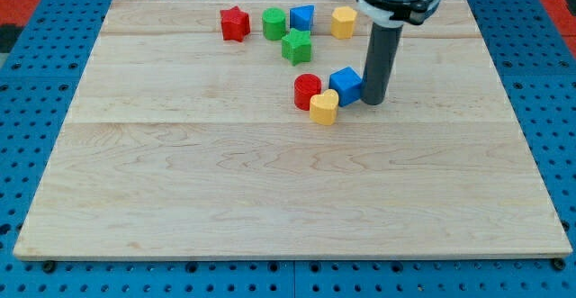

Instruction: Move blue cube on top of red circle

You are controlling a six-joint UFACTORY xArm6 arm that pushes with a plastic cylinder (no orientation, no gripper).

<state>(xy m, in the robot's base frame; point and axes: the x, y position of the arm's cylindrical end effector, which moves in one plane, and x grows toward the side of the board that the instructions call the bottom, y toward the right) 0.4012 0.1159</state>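
The blue cube (346, 85) sits near the board's middle, toward the view's top. The red circle (307, 91) stands just to its left, almost touching it. A yellow heart-shaped block (325, 106) lies below and between them, touching both. My tip (374, 101) rests on the board right against the blue cube's right side. The dark rod rises from it to the arm at the view's top.
Along the view's top stand a red star (235, 23), a green cylinder (274, 23), a second blue block (302, 17), a yellow hexagon-like block (343, 22) and a green star (296, 46). The wooden board (270, 199) lies on a blue pegboard.
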